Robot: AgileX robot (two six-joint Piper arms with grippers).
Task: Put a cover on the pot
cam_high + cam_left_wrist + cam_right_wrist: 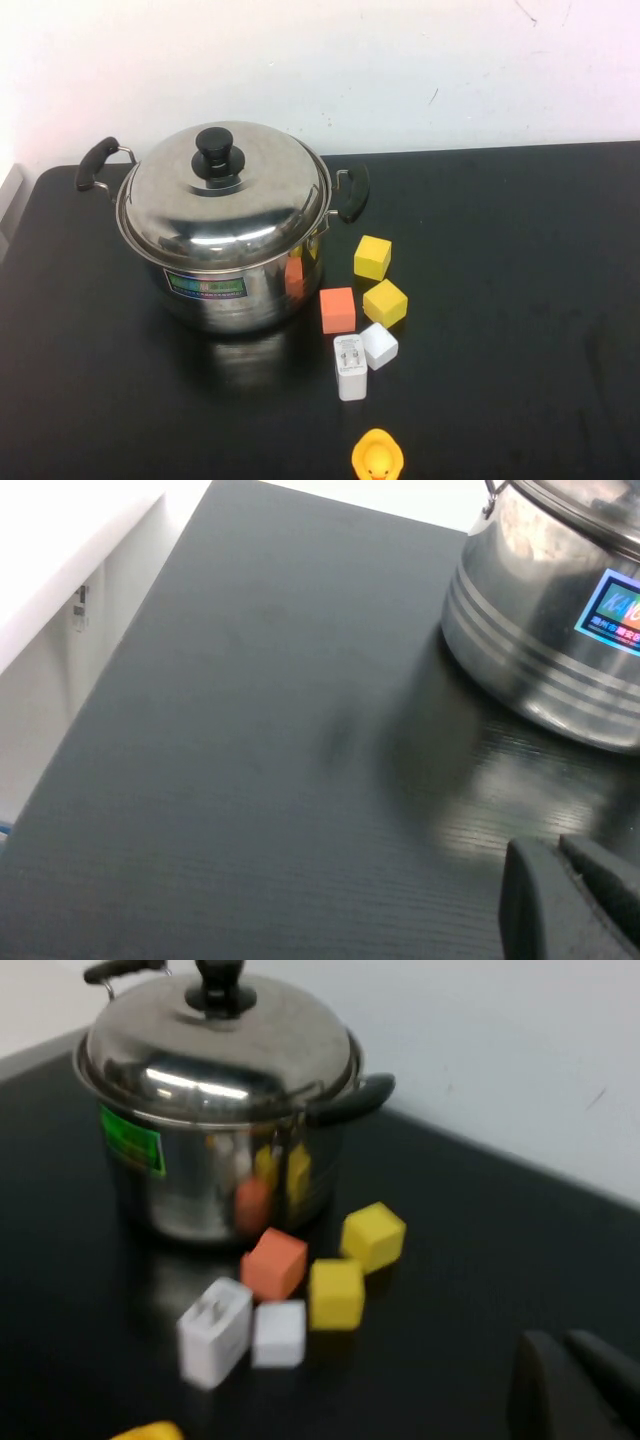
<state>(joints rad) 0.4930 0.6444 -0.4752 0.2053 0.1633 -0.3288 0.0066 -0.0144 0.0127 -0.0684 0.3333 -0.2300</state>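
Bright, even overhead light; white glare streaks across the lid (pixel 222 196), and the pot (pixel 235 285) mirrors on the glossy table (pixel 500 300). Right wrist view blurred throughout.

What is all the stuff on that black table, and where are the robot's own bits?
pot: one, shiny steel with black side handles and a green-blue label, back left of the table
lid: one, domed steel with a black knob, seated on the pot
yellow cubes: two, one just right of the pot, one nearer the camera
orange cube: one, at the pot's front right
white cube: one, in front of the nearer yellow cube
white charger: one, beside the white cube
rubber duck: one, yellow, at the table's front edge
table: one, black
left pincer: dark, low over the table near the pot, seen only from its wrist camera
right pincer: dark, over the table beyond the cubes, seen only from its wrist camera
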